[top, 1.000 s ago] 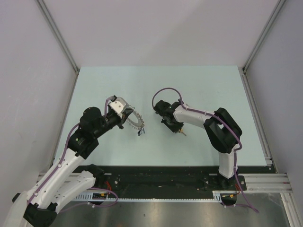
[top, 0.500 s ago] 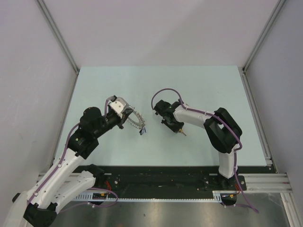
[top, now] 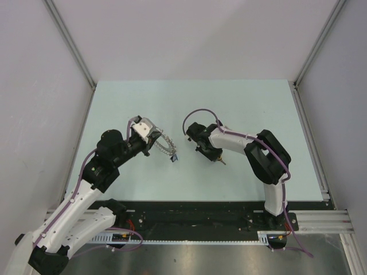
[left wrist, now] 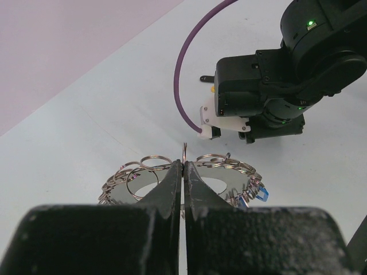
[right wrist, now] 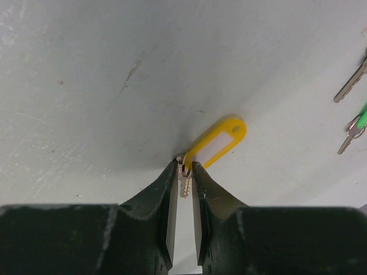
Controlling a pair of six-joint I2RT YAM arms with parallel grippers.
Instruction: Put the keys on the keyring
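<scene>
— Keyring (top: 166, 144) first, seen from overhead: where is it?
— On the left half of the pale table (top: 258, 109), at the tip of the left gripper (top: 153, 140), which points toward the middle. A blue key (top: 175, 158) shows at the ring's near end.
— And the right gripper (top: 217, 158)?
— Pointed down at the table just right of the ring, apart from it. Something yellowish shows at its tips. From up there I cannot tell how its jaws stand.
— Left wrist camera, then.
— The two black fingers (left wrist: 169, 186) are pressed together with no gap, clamped on the rim of the grey ring, which spreads flat to either side of them. Small silvery split rings (left wrist: 150, 163) fringe its edge, and blue key heads sit at its right end. Beyond it is the black body of the right arm (left wrist: 287, 80), with a purple cable (left wrist: 184, 86) curving down beside it.
— Right wrist camera?
— Jaws narrow, just a slit, and a small key (right wrist: 184, 182) sits lengthwise in that slit, near the fingertips, not yet pinched. A little ring joins it to a yellow tag (right wrist: 217, 142) with a white label, lying on the table just past the tips.
— Any other keys?
— Two at the right edge, well apart from the gripper: a plain metal key (right wrist: 351, 83), and below it a green-headed key (right wrist: 352, 132).
</scene>
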